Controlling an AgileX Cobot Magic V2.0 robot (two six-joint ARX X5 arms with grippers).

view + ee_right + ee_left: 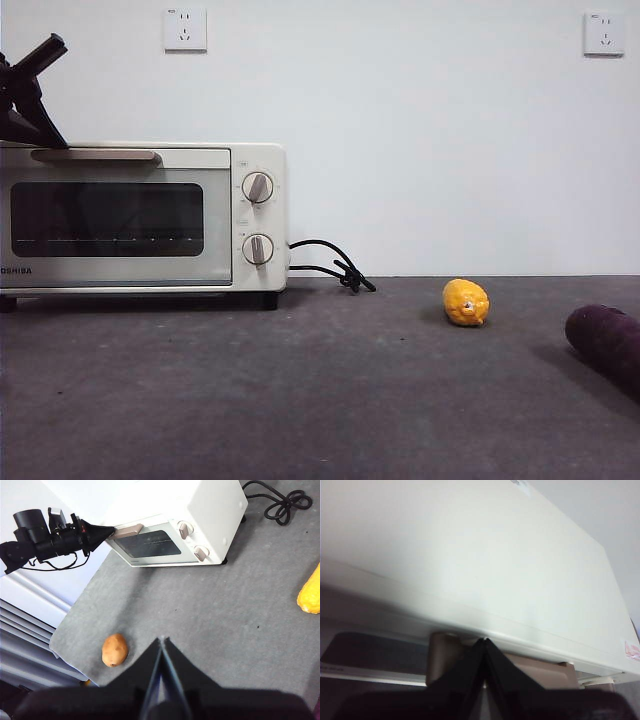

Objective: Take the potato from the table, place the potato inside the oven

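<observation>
1. Writing: the oven (pixel 140 215) carries part of a brand mark, reading "OSHIBA", at the lower left of its door frame in the front view. Small labels beside the two round knobs (pixel 257 187) are too small to read.
2. Oven: cream-white, boxy and smooth, with a dark glass door, shut, and a beige bar handle (pixel 96 156). A black cord (pixel 335 266) lies looped on the table (pixel 300 400) beside it.
3. Table: dark grey, matte, faintly mottled.
4. Potato (pixel 114 650): smooth, orange-brown, oval, lying on the table near its edge, well apart from the oven, seen only in the right wrist view.
5. Left gripper (pixel 485 641): jaws closed tip to tip, holding nothing, the tips at the oven's handle.
6. Right gripper (pixel 162 640): jaws pressed together, empty, above the table near the potato.
7. Others: a bumpy yellow fruit (pixel 466 302) and a dark purple vegetable (pixel 606 343) lie on the table; two white wall sockets (pixel 185 29) are on the wall.
</observation>
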